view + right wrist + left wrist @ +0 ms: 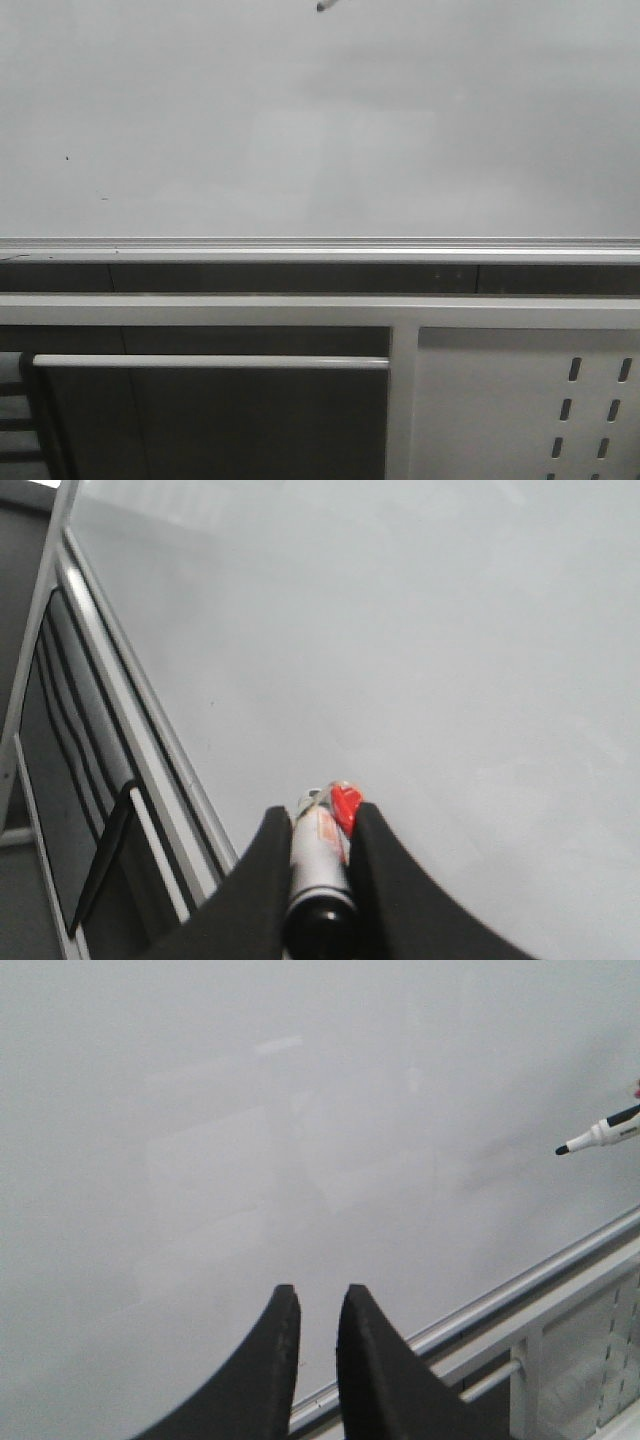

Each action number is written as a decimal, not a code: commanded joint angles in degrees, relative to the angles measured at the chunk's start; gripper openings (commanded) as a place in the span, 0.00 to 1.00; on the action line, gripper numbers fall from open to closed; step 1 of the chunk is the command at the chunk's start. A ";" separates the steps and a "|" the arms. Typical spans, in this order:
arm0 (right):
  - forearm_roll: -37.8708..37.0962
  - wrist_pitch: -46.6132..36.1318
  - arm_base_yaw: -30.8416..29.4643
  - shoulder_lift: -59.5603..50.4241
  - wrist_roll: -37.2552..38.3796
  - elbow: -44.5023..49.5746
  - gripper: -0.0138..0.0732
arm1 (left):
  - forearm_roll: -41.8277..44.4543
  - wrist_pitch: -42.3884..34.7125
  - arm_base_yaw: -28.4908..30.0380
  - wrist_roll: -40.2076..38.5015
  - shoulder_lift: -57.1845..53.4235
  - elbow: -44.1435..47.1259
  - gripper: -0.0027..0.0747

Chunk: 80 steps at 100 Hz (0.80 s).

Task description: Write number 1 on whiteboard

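The whiteboard (pixel 320 130) fills the upper half of the front view, pale grey and glossy, with a silver rail (pixel 320 247) along its lower edge. No number 1 shows on it in any view. My right gripper (pixel 322 810) is shut on a white marker (pixel 318 845) with a red label and black rear end. The marker's dark tip (pixel 326 5) peeks in at the top edge of the front view, and it also shows in the left wrist view (pixel 600 1135), close to the board. My left gripper (pixel 318 1290) is empty, its jaws nearly together, facing the board (pixel 250 1110).
Two tiny dark specks (pixel 67 157) mark the board's left side. Below the rail is a white frame with a horizontal bar (pixel 210 362) and a white perforated metal panel (pixel 520 410) at the lower right.
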 commanded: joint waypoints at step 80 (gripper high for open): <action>7.69 -9.04 -0.72 -1.63 -2.76 2.03 0.10 | 30.90 -4.44 -0.43 -38.32 -6.42 7.82 0.13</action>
